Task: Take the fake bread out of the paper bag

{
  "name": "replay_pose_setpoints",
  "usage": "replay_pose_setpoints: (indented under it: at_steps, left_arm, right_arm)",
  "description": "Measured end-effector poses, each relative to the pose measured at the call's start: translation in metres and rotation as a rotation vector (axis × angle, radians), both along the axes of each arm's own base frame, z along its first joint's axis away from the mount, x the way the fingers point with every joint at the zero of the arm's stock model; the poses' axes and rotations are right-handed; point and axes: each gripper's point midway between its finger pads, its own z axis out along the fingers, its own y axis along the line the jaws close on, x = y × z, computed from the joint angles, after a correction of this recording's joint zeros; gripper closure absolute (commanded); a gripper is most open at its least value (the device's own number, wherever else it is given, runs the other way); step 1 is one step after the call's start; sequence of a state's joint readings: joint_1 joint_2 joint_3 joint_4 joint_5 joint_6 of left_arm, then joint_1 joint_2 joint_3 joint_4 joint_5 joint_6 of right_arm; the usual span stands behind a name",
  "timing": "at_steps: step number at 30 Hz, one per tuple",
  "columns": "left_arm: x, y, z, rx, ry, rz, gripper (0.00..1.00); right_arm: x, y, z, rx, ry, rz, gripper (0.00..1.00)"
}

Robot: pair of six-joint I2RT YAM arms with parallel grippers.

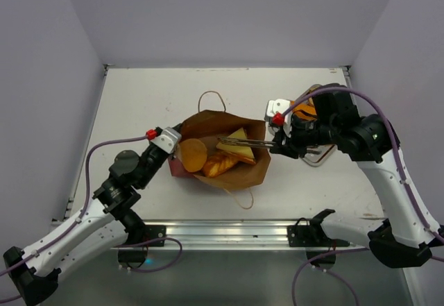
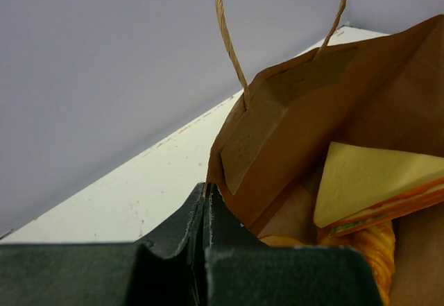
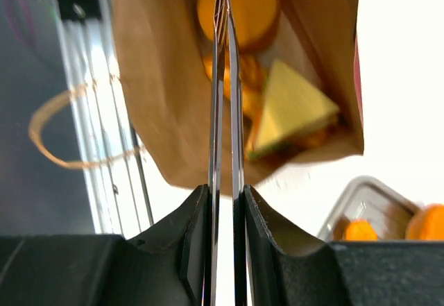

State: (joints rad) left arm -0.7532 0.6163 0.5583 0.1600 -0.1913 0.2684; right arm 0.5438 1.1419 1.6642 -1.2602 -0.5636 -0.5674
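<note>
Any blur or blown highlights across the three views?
Right wrist: paper bag and sandwich wedge are soft, the table is blown to white, and the metal tongs are the sharpest thing. Left wrist: bag in focus, its own fingers dark and featureless. Top external: even light, soft shadows, no glare.

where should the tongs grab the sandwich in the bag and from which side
Grip the sandwich by its layered filling edge, probably: one blade of the tongs over the yellow slice, one under. Come from the right through the bag mouth; that edge faces the front of the table and rests raised on the croissant.
</note>
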Motion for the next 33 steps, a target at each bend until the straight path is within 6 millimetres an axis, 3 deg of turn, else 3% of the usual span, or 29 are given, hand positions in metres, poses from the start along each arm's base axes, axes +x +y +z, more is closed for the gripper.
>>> replay_pose_setpoints:
  at_steps: [9, 15, 20, 25, 29, 33]
  left_arm:
    - [0.020, 0.002, 0.010, 0.089, -0.036, 0.077, 1.00]
    - [0.020, 0.013, 0.015, 0.071, -0.084, 0.123, 1.00]
    - [0.011, 0.032, 0.014, 0.060, -0.138, 0.174, 1.00]
    - [0.005, 0.039, 0.024, 0.028, -0.165, 0.181, 1.00]
    - [-0.002, 0.030, 0.021, -0.009, -0.141, 0.116, 1.00]
    - [-0.010, 0.013, 0.007, -0.052, -0.084, 0.013, 1.00]
  right_arm:
    - [0.013, -0.027, -0.081, -0.326, 0.037, -0.070, 0.74]
    - [0.038, -0.044, -0.109, -0.450, -0.029, -0.191, 0.76]
    - [0.065, -0.053, -0.107, -0.490, -0.132, -0.297, 0.77]
    - [0.089, -0.047, -0.095, -0.455, -0.215, -0.358, 0.78]
    - [0.092, -0.036, -0.094, -0.414, -0.223, -0.329, 0.78]
    - [0.083, -0.025, -0.097, -0.370, -0.202, -0.263, 0.78]
